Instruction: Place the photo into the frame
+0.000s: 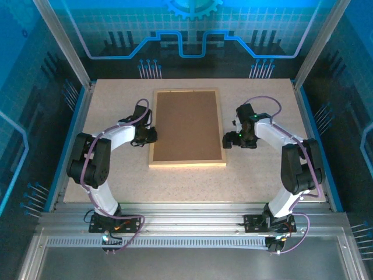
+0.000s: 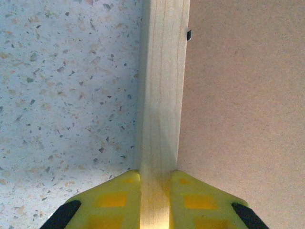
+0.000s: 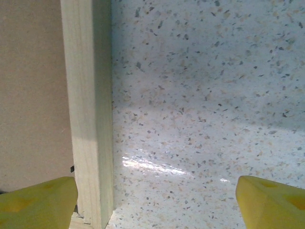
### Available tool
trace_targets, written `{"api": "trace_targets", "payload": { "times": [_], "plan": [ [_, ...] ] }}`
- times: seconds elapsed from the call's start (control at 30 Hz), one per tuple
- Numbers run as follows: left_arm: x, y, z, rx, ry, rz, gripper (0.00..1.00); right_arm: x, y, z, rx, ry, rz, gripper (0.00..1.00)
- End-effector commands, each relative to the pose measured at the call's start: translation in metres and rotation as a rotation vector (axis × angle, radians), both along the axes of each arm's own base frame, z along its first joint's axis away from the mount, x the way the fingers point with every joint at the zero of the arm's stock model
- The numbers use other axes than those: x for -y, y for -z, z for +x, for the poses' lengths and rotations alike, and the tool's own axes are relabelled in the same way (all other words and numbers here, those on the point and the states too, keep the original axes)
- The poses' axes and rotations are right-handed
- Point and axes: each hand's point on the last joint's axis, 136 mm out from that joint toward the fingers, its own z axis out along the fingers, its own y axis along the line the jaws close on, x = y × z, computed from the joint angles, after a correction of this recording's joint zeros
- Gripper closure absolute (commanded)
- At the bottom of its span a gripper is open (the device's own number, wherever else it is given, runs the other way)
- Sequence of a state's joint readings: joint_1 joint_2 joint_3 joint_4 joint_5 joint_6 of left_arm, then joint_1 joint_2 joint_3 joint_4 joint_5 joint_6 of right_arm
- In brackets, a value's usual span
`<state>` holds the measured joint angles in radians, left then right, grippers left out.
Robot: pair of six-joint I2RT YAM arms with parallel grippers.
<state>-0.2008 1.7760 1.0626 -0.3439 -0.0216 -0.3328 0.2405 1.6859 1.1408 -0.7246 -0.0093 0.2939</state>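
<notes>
Wood, pale and thin: the frame [image 1: 187, 164] lies flat at the middle of the desk [image 1: 256, 175], back upward, with the brown backing board [image 1: 187, 125] seated inside it. Its long axis runs from the arms' side toward the far edge, short rails near and far. Our left tool [image 2: 155, 181] is clamped on the left rail, a finger pressed to each side. Our right tool [image 3: 156, 187] stands wide apart, straddling the right rail. We judge progress unsettled: whether the photo lies beneath the board we cannot tell.
</notes>
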Motion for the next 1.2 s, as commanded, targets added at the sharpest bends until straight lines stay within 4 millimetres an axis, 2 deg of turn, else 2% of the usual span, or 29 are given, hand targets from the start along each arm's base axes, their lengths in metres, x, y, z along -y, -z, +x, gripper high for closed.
{"api": "trace_targets", "payload": {
  "times": [0.0, 0.33, 0.63, 0.87, 1.17],
  "plan": [
    [-0.003, 0.012, -0.007, -0.049, 0.001, 0.009, 0.87, 0.002, 0.002, 0.007, -0.005, 0.004, 0.000, 0.13],
    [-0.004, 0.013, -0.009, -0.055, -0.003, 0.011, 0.89, -0.013, 0.018, -0.010, -0.049, -0.023, 0.009, 0.13],
    [-0.004, 0.013, -0.009, -0.059, -0.001, 0.013, 0.89, -0.024, 0.027, -0.011, -0.067, -0.043, 0.013, 0.13],
    [-0.003, 0.015, -0.009, -0.067, -0.001, 0.012, 0.89, -0.019, 0.032, -0.017, -0.082, -0.043, -0.018, 0.13],
    [-0.002, 0.015, -0.008, -0.070, 0.004, 0.008, 0.89, -0.028, 0.046, -0.019, -0.117, -0.039, 0.010, 0.13]
  ]
}}
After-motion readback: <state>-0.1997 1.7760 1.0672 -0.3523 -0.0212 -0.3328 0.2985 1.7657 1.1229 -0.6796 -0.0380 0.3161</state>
